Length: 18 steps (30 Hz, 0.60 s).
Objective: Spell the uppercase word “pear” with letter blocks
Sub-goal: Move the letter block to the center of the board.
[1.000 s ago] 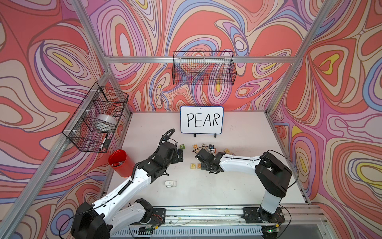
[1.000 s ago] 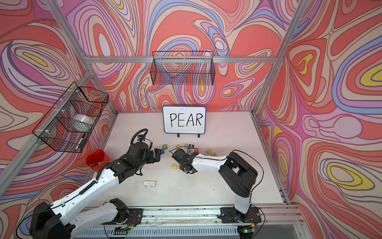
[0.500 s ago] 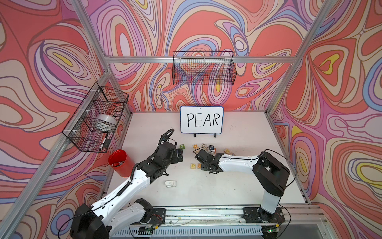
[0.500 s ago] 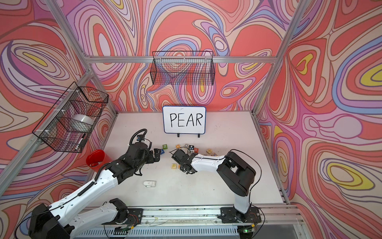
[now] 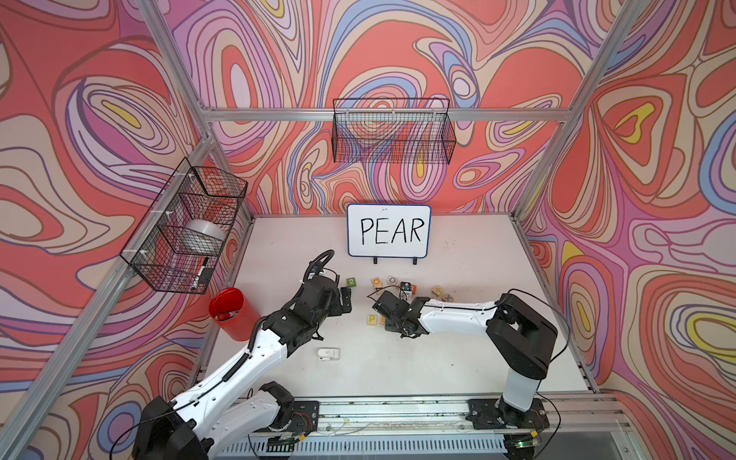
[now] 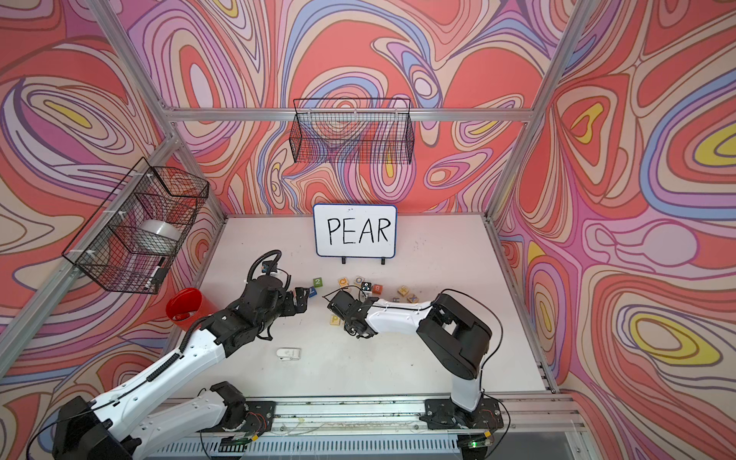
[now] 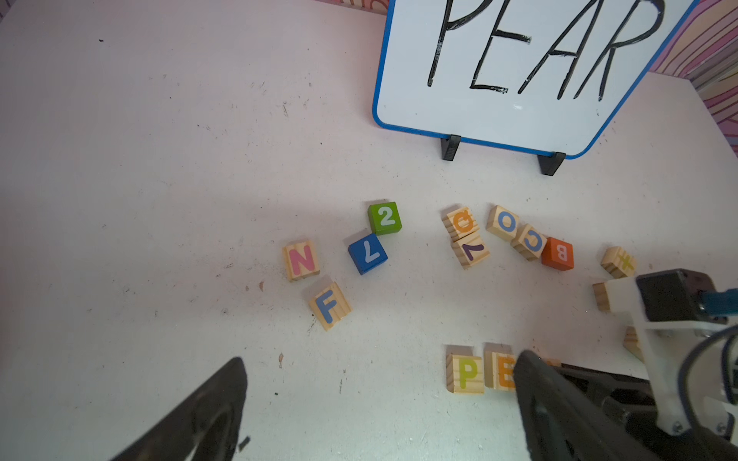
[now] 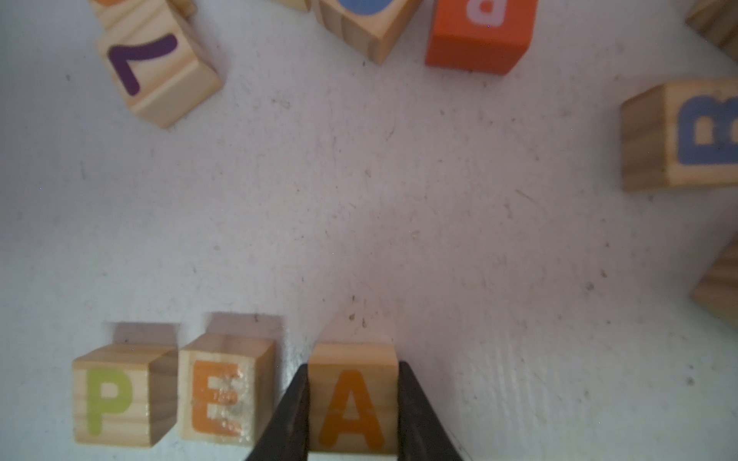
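Little has shifted since the earlier frame: only the right arm (image 5: 458,314) has edged its elbow slightly inward. The right gripper (image 8: 353,373) pinches the A block (image 8: 352,411) by its sides, low on the table (image 8: 399,199), just beside the E block (image 8: 219,395), which sits next to the P block (image 8: 108,399). The left gripper (image 7: 382,356) hovers with jaws spread, holding nothing. Third letter is being placed; next comes letting go without nudging E, then fetching R, perhaps the blue-lettered block (image 8: 679,135)

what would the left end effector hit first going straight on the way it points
Probably the wooden F block, just ahead of the open left end effector; the blue 7 block lies beyond. Depth is unclear.
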Available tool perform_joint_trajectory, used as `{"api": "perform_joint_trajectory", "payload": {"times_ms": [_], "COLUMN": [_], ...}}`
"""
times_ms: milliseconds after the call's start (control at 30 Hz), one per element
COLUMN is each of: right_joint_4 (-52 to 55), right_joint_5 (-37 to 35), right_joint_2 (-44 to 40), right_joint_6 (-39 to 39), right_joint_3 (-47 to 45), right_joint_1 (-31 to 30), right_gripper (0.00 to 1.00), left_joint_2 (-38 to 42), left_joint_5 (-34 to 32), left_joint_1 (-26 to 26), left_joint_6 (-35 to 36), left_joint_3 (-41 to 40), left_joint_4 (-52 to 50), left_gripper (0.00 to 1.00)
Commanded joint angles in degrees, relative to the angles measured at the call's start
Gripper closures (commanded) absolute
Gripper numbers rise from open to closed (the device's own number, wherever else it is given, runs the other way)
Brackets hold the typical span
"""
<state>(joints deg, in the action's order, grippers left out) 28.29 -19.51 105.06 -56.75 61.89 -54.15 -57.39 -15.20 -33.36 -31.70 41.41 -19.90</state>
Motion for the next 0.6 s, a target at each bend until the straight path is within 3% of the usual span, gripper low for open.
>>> {"api": "perform_joint_trajectory", "payload": {"times_ms": [0,567], "right_joint_4": [0.53,0.08], "right_joint_5": [0.25,0.61], "right_joint_2": [1.34,3.46], "right_joint_6": [-1.25,1.63], "right_joint_3": [-0.61,2.18], "right_joint_1": [-0.56,-0.67], "right_gripper": [0.73,0.73], "left_joint_2": [0.87,1.49], "left_joint_5": [-0.35,-0.94], "left_joint_1": [0.13,0.13], "left_joint_6": [-0.37,-0.01], "left_joint_3": [-0.63,-0.62], "left_joint_4": [-0.47,-1.2], "left_gripper": [0.0,0.0]}}
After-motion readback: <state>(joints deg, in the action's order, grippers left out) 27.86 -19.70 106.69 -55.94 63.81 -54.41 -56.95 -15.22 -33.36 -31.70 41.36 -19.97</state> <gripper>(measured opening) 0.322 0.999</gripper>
